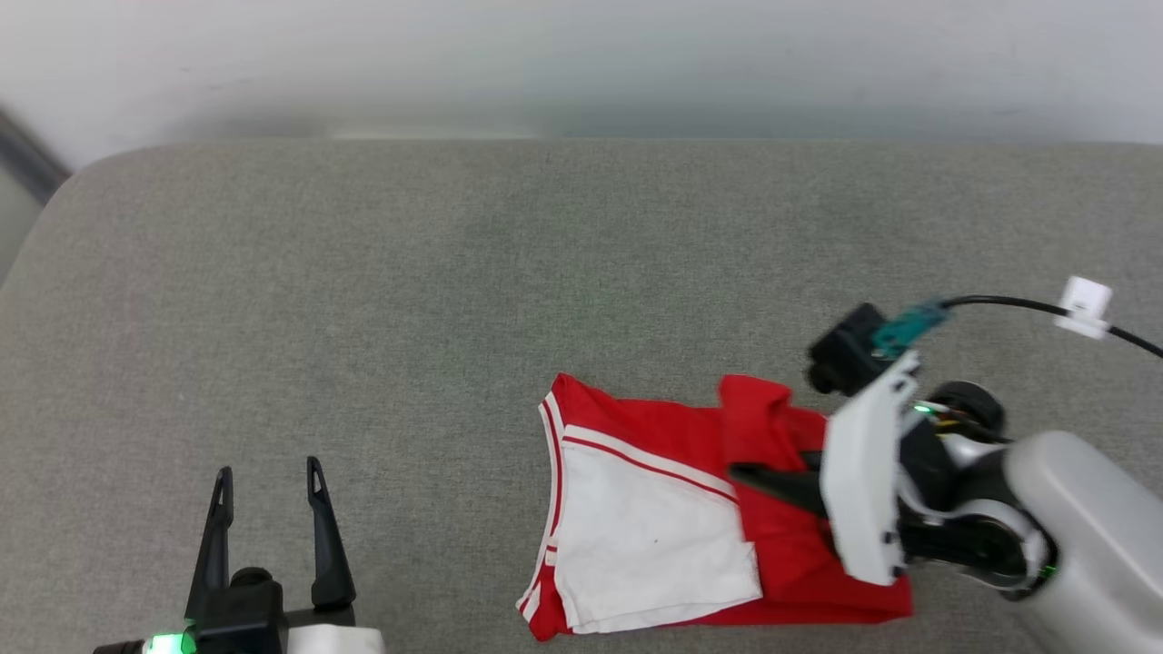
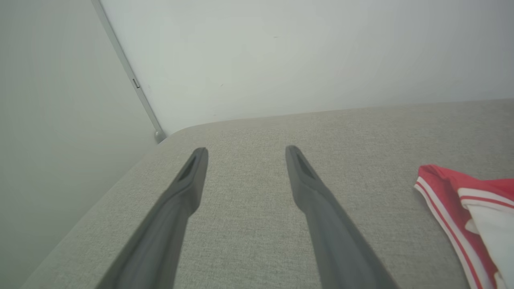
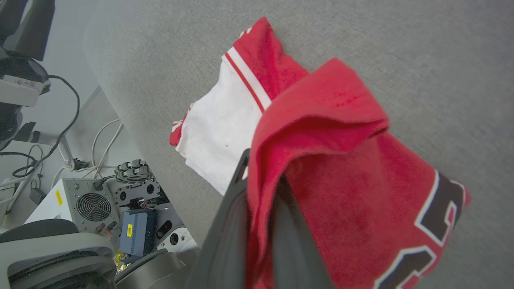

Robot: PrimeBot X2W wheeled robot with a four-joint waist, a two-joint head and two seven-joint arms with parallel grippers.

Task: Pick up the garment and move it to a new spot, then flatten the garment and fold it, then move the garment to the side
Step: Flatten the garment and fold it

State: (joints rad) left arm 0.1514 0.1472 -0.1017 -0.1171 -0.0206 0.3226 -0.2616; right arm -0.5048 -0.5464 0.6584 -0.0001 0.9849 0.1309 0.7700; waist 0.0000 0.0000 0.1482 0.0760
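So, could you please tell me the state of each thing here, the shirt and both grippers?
garment: bunched and partly folded, lying on the grey surface, one red fold pinched.
right gripper: shut on the garment's red fold.
left gripper: open, holding nothing, over bare grey surface, apart from the garment.

A grey fabric surface (image 1: 363,272) meets a pale wall (image 1: 581,64), with cables (image 3: 100,129) and a fan-fronted box (image 3: 92,206) alongside.

Grey fabric surface (image 1: 363,272), red-and-white garment (image 1: 654,536) lying near its front edge
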